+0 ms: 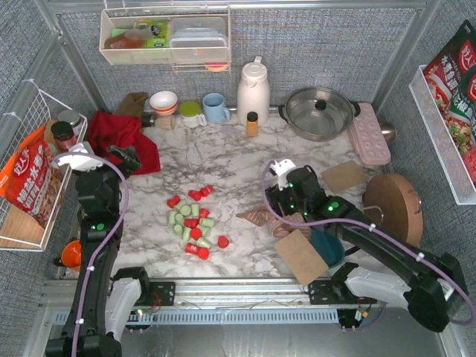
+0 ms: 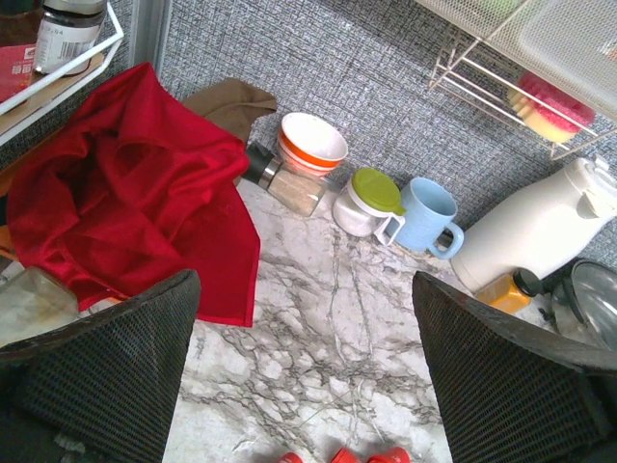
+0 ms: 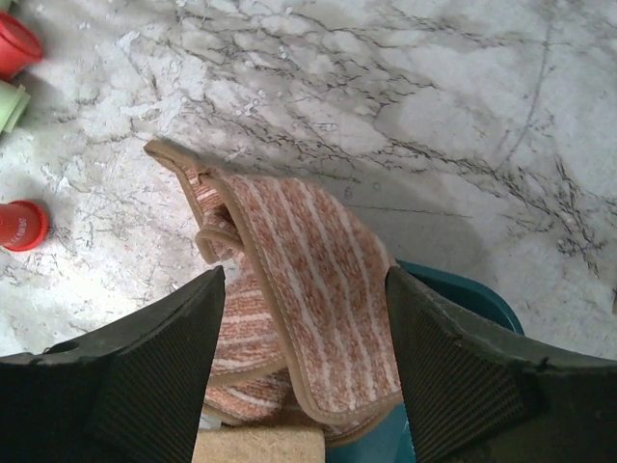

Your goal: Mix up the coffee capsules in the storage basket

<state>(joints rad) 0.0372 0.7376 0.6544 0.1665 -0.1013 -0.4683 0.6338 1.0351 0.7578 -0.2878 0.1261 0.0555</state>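
The red and mint-green coffee capsules point(image 1: 193, 219) lie scattered on the marble at the table's middle, outside the basket. The teal storage basket point(image 1: 328, 246) sits front right, partly covered by a striped orange cloth point(image 1: 271, 220) and a brown pad point(image 1: 300, 257). My right gripper point(image 1: 286, 212) is open, its fingers either side of the cloth point(image 3: 289, 280), with the basket's rim point(image 3: 472, 301) under its right finger. A few capsules point(image 3: 19, 224) show to the left there. My left gripper point(image 1: 128, 158) is open and empty beside the red cloth point(image 1: 119, 137). A few red capsules point(image 2: 386, 455) show just below it.
A bowl point(image 1: 163, 101), two cups point(image 1: 216, 108), a white jug point(image 1: 253, 91), a small bottle point(image 1: 252, 123) and a steel pot point(image 1: 320, 113) line the back. A pink tray point(image 1: 370, 141), a round wooden lid point(image 1: 393, 204) and another pad point(image 1: 344, 176) sit at right. Wire baskets hang on both side walls.
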